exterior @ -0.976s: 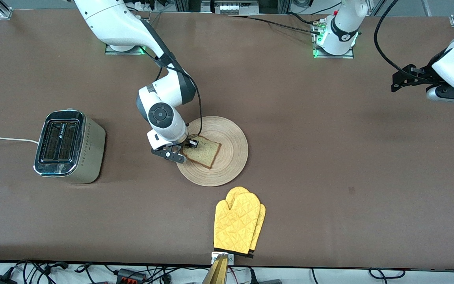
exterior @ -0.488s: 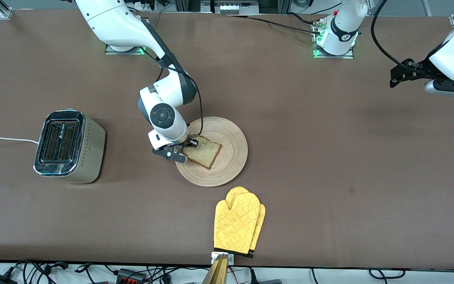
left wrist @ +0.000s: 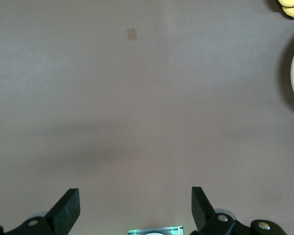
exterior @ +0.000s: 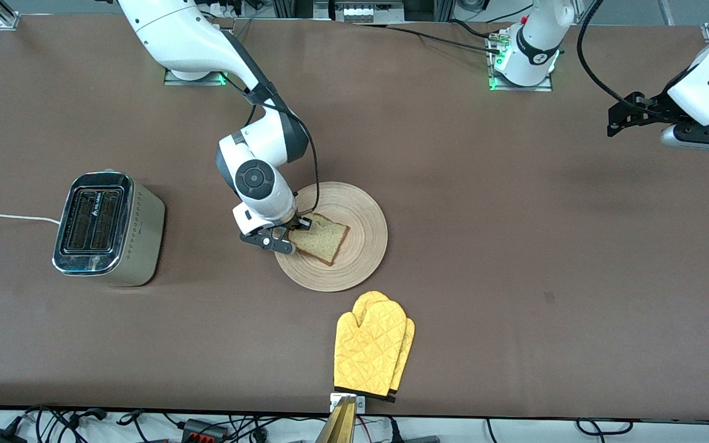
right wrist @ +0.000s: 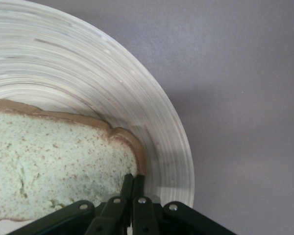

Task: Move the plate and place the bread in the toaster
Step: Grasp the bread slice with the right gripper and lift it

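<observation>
The right gripper [exterior: 296, 231] sits low over the plate [exterior: 364, 212], its fingers pinched together on the edge of the bread [exterior: 320, 239] toward the toaster [exterior: 107, 229]. In the front view the slice lies on the round light-wood plate near mid-table. The cream two-slot toaster with its chrome top stands well apart toward the right arm's end, its white cord [exterior: 7, 216] trailing off the table edge. A yellow quilted oven mitt [exterior: 372, 344] lies nearer the camera than the plate. The left gripper [exterior: 622, 117] waits over bare table at the left arm's end.

In the left wrist view the left gripper [left wrist: 135, 208] has its fingers spread wide, empty, above the brown tabletop [left wrist: 137, 107].

In the right wrist view the black fingertips [right wrist: 132, 188] meet at the crust of the bread [right wrist: 54, 161] on the ringed plate [right wrist: 152, 127].

No writing is legible anywhere.
</observation>
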Robot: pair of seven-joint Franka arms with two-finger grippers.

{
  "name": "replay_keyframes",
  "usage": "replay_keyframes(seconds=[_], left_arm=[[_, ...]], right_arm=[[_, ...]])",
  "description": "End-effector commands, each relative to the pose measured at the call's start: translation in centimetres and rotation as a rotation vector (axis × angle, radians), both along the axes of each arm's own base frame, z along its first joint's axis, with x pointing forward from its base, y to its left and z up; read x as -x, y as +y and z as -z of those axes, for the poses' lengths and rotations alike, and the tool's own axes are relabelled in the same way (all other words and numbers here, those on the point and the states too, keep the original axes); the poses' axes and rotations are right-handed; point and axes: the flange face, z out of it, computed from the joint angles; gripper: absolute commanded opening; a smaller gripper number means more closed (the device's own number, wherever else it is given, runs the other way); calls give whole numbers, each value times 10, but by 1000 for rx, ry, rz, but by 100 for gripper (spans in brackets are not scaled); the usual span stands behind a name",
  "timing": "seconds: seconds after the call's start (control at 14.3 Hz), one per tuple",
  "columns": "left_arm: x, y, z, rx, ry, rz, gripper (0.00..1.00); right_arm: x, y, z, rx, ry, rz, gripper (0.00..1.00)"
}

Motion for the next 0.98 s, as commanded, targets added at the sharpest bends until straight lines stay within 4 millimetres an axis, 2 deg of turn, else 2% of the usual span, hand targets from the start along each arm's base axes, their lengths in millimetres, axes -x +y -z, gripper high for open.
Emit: replay_keyframes(seconds=[0.0,0.28,0.49,0.63,0.77,0.91], left_arm=[[7,-4,-4,8,-14,-4,100],[9,-11,-5,6,-11,9,100],[9,-11,-5,6,-11,9,100],[8,-10,-5,6,-10,9,100],[8,-8,-5,6,-10,6,100],[8,-8,-4,6,-8,5,100]], right_arm=[[-8,6,-35,46,5,-86,0],[-11,1,-85,80,41,-153,0],[-8,-25,-132,154,69,-224,0],[-10,-71,-171,212,130,-283,0],[-14,-126,-208,220,186,-300,0],[-18,-176,-228,254,237,-341,0]])
